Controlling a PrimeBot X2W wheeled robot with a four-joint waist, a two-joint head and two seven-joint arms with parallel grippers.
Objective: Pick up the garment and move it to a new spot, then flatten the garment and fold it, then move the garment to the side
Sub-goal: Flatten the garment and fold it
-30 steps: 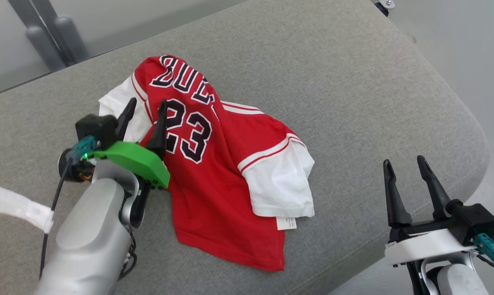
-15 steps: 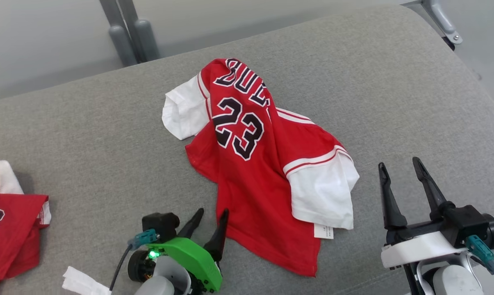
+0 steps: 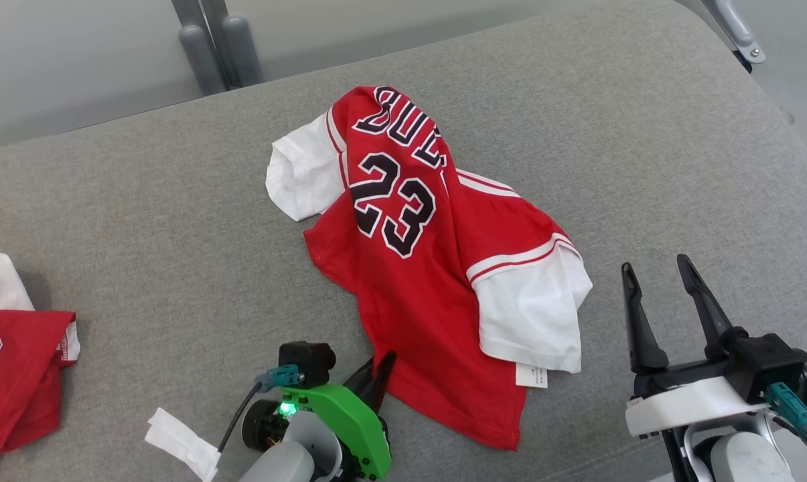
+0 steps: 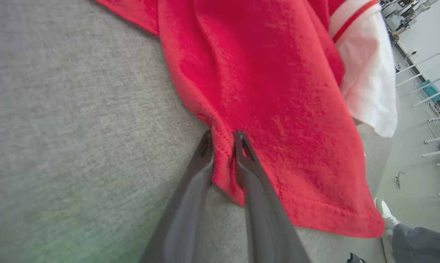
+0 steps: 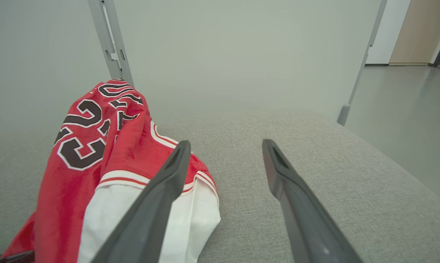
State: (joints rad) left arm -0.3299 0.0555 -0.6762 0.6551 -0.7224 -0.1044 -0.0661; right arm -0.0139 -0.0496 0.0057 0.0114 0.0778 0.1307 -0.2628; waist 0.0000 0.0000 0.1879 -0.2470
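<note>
The left claw (image 4: 223, 144) is nearly closed, its two fingers pinching a fold of the near hem of the red garment (image 3: 430, 288). The garment, a "23" jersey with white sleeves, lies rumpled in the middle of the grey cushion (image 3: 644, 147). The right claw (image 3: 656, 271) is spread wide, holding nothing, just beside the garment's white sleeve.

— How do the two arms differ?
— The left gripper (image 3: 380, 365) has a green bracket (image 3: 349, 428), lit green light (image 3: 286, 408), black cable (image 3: 232, 428), white tag (image 3: 179, 442); the right gripper (image 3: 655, 264), a white bracket (image 3: 684, 405). Both: teal plugs (image 3: 788, 405), dark tapered fingers (image 3: 637, 321).
</note>
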